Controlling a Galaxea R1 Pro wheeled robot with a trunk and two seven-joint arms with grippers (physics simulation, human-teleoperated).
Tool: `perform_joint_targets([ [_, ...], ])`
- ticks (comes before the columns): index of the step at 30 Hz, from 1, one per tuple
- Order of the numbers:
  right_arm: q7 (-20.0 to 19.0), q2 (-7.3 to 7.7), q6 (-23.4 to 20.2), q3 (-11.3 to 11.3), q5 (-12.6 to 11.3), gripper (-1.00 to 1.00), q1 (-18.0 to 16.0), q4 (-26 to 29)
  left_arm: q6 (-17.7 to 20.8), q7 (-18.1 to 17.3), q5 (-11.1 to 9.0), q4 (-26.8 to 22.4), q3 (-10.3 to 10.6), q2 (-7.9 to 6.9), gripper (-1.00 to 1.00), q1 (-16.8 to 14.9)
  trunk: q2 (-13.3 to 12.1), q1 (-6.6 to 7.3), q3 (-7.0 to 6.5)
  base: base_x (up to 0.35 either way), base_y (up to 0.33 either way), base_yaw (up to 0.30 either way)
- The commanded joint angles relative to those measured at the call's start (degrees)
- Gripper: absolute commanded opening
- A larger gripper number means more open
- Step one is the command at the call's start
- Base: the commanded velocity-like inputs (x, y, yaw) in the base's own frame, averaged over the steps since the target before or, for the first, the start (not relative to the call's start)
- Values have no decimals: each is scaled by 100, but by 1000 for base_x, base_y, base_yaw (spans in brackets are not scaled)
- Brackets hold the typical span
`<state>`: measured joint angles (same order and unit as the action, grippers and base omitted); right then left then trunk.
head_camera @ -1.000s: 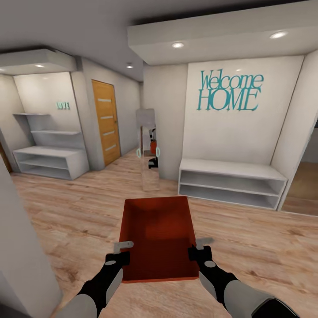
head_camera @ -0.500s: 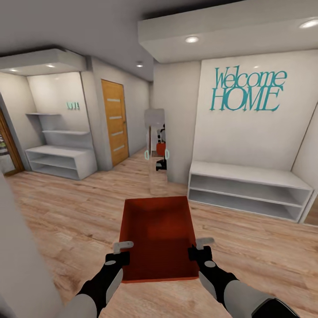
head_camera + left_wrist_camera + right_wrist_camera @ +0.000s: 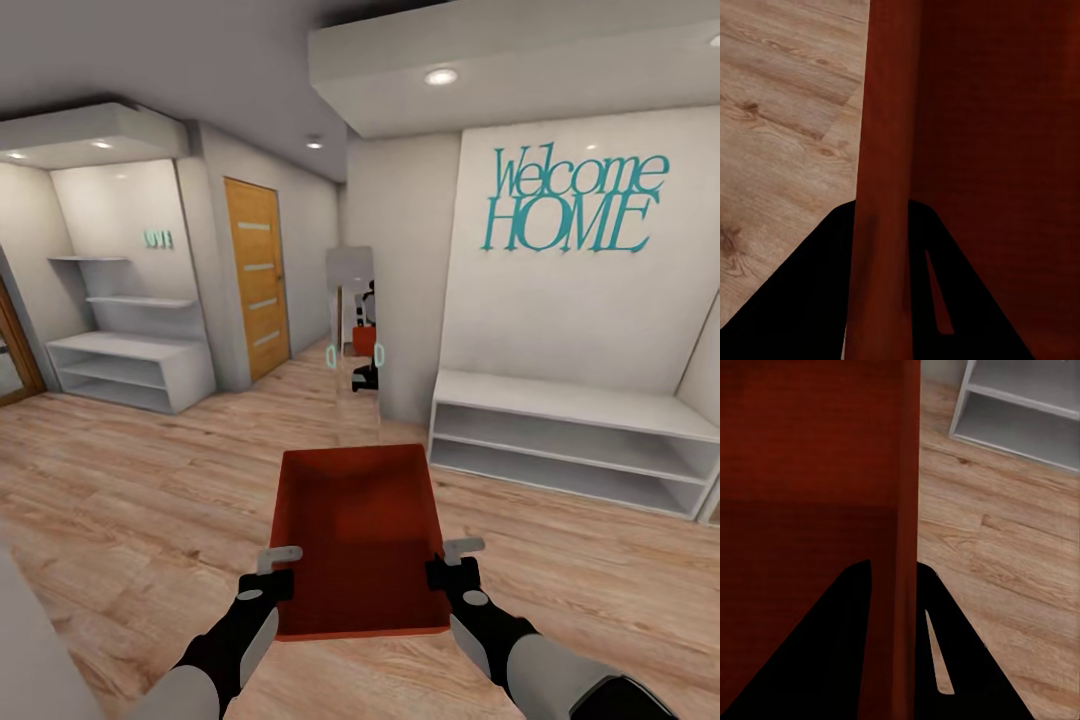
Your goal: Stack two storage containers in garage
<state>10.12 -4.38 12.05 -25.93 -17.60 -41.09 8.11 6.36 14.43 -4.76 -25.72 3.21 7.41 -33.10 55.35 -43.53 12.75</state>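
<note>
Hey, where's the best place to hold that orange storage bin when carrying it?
By its two long side walls, one gripper from each side, pinching the thin rim. The storage container is open-topped and shallow; the left gripper and right gripper clamp it that way.

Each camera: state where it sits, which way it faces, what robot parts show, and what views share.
Head view: high, looking forward and down at the storage container and hallway; left gripper, right gripper show.
Left wrist view: along the fingers clamping one wall.
Right wrist view: along the fingers clamping the opposite wall.
Shared: container, wood floor.
</note>
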Motion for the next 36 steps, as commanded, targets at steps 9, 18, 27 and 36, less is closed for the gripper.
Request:
perform_joint_targets([
  [9,-2,-1,6,247,-253,-100,-5,3,-56,348,83,-31,-136,-159,-100,-2,5,-4,8,323,0,0],
  [18,-2,-1,5,247,-253,-100,-5,0,-56,348,84,-30,-137,-160,-100,-1,5,-4,8,323,0,11],
  [27,-2,-1,6,247,-253,-100,-5,0,-56,349,86,-35,-137,-160,-100,-2,5,-4,8,323,0,110],
  [36,-2,-1,5,247,-253,-100,-5,1,-56,346,85,-39,-137,-156,-100,-3,5,-4,8,323,0,118],
])
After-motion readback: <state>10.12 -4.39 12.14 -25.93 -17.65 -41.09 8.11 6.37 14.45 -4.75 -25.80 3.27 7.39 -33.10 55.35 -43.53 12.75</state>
